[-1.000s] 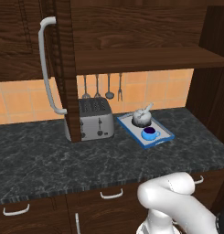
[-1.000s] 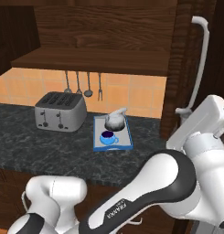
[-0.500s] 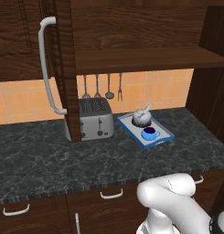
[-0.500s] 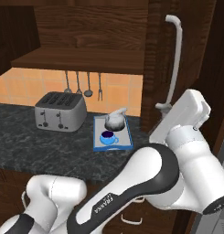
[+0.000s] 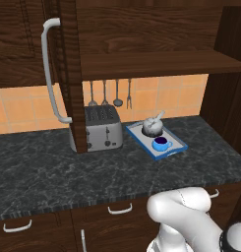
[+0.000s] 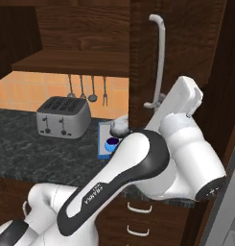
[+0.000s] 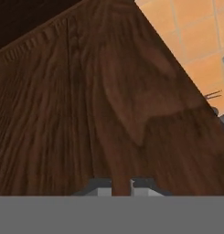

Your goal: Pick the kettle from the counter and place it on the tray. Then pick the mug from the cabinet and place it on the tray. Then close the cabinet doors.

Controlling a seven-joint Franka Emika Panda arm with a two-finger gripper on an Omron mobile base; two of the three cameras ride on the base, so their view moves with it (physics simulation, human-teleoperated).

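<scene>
The silver kettle [image 5: 152, 127] and the small blue mug [image 5: 160, 143] both rest on the blue-rimmed tray [image 5: 139, 140] on the dark counter [image 5: 68, 172]. From the right, the kettle [image 6: 120, 126] and mug [image 6: 111, 143] peek out beside my arm. The right cabinet door [image 6: 186, 43] still stands partly open at an angle from the cabinet, and my white hand [image 6: 184, 98] is against it by the foot of its bar handle [image 6: 159, 62]. My gripper [image 7: 121, 188] faces woodgrain up close, tips a narrow gap apart, holding nothing. The left cabinet door [image 5: 68, 74] sticks out edge-on, open.
A boxy silver toaster [image 5: 103, 129] stands left of the tray, with utensils [image 5: 117, 93] hanging on the orange tiled wall behind. The wooden cabinet shelf [image 5: 156, 64] runs above. Lower drawers [image 5: 119, 209] sit under the counter edge.
The right cabinet door has swung leftward toward the cabinet, with my hand following it. The fingertips have parted slightly. Kettle, mug, tray and left door have not moved.
</scene>
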